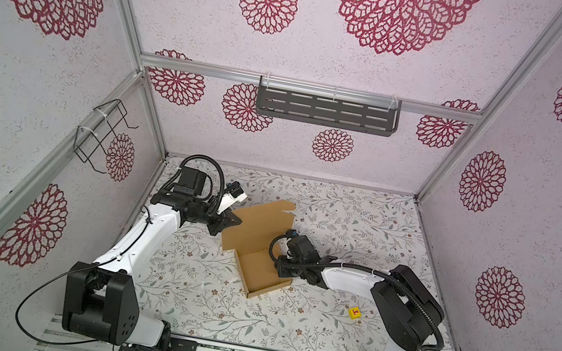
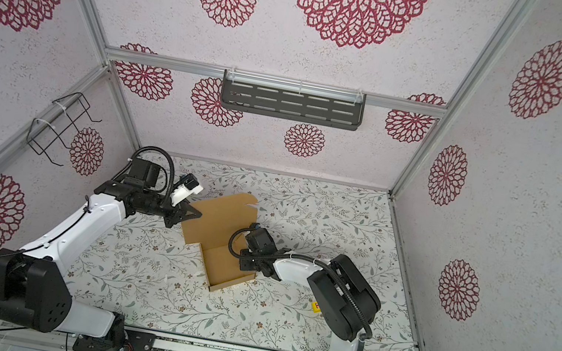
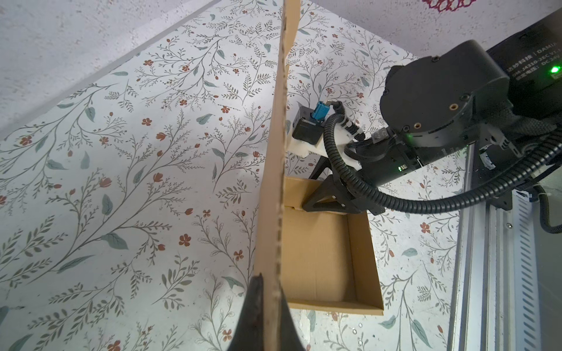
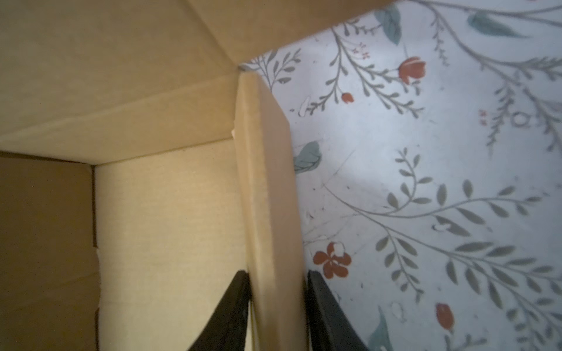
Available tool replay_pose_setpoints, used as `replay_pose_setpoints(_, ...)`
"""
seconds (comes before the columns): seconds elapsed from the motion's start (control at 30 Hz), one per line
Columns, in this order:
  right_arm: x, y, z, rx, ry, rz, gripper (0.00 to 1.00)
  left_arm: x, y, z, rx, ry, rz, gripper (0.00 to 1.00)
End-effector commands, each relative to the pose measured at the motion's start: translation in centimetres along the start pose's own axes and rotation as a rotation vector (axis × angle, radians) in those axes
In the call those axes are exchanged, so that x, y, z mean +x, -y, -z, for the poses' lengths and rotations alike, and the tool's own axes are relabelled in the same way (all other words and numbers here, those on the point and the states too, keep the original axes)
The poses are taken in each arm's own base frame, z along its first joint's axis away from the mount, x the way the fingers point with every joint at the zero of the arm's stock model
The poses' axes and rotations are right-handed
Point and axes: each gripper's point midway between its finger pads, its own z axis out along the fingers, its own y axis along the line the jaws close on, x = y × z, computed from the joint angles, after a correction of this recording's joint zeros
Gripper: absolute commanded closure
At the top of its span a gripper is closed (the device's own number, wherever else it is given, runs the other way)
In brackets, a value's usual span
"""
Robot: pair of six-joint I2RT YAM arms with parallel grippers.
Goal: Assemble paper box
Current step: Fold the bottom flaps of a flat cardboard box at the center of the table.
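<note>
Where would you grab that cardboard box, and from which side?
I'd grip a thin upright wall of the box from above, one finger inside, one outside; the right pincer straddles the side wall that way. The raised lid gives another thin edge to pinch from the side, as the left pincer does.

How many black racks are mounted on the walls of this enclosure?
2. A black wire rack hangs on the side wall nearest the left arm; a dark slotted metal shelf hangs on the back wall, under the aluminium rail. More could be outside the views.
</note>
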Motion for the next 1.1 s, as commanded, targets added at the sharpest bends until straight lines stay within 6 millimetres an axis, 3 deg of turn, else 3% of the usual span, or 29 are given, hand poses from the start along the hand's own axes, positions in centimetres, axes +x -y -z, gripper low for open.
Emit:
replay_pose_setpoints(0.0,1.5,2.1,-0.5,0.118,-0.048,0.048,0.69,-1.1,0.5,-0.1,0.029,0.049,-0.034,1.0)
replay_pose_setpoints(0.4,1.5,2.6,-1.2,0.208,-0.083,0.107,0.99,-1.3,1.0,-0.3,0.046,0.04,-0.049,1.0)
replay_pose_setpoints(0.8,1.2,2.5,-1.4,0.243,-0.07,0.138,1.0,-1.1,1.2,-0.5,0.05,0.044,-0.046,1.0)
replay_pose_setpoints(0.93,-0.2,1.3,-0.6,0.205,-0.041,0.136,0.73,-1.1,1.2,-0.5,0.049,0.041,-0.044,1.0)
replay_pose_setpoints(1.07,-1.4,0.5,-0.2,0.183,-0.018,0.142,0.67,-1.0,1.1,-0.6,0.047,0.041,-0.048,1.0)
